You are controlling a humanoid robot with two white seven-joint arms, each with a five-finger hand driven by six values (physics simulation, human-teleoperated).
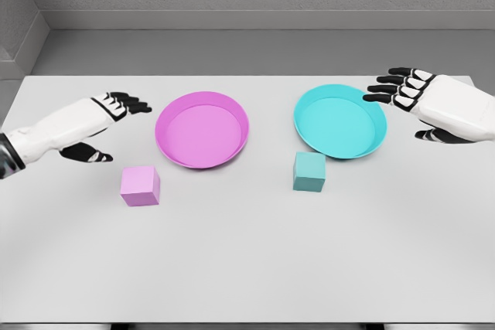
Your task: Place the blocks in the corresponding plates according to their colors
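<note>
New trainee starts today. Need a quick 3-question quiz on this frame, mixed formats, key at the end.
1. True or false: the pink block already sits inside the pink plate.
2. Which hand is nearer the teal plate? A) left hand B) right hand
3. Fill in: the teal block rests on the ___, just in front of its matching plate.

Key: 1 false; 2 B; 3 table.

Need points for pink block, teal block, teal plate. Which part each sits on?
pink block (140, 179), head view, on its top face.
teal block (310, 164), head view, on its top face.
teal plate (340, 123), head view, on the bare inner floor.
</note>
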